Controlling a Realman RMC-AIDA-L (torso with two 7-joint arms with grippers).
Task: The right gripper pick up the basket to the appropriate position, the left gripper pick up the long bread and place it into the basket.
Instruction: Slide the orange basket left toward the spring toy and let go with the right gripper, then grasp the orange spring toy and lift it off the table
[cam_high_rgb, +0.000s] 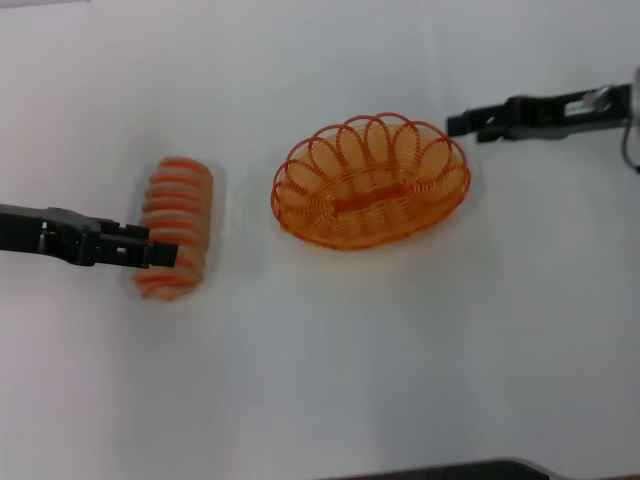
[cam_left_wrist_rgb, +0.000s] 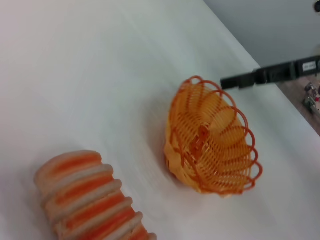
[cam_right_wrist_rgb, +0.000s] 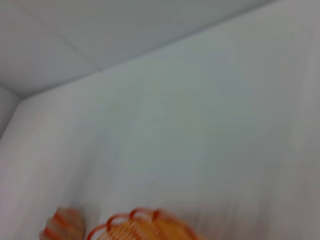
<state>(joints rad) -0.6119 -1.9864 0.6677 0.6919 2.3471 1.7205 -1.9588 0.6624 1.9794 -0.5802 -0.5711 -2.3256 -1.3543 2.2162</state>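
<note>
The place looked like a robot test lab rather than a home or kitchen. A plain white bench (cam_high_rgb: 400, 360) filled the head view, bare walls of the same pale white met behind it in the right wrist view, and only staged props lay on it: a toy loaf of long bread (cam_high_rgb: 176, 228) with orange stripes and an orange woven basket (cam_high_rgb: 371, 181). Two black robot arms reached in from either side, the left tool (cam_high_rgb: 160, 255) and the right tool (cam_high_rgb: 462, 124), the latter carrying a small white label.
</note>
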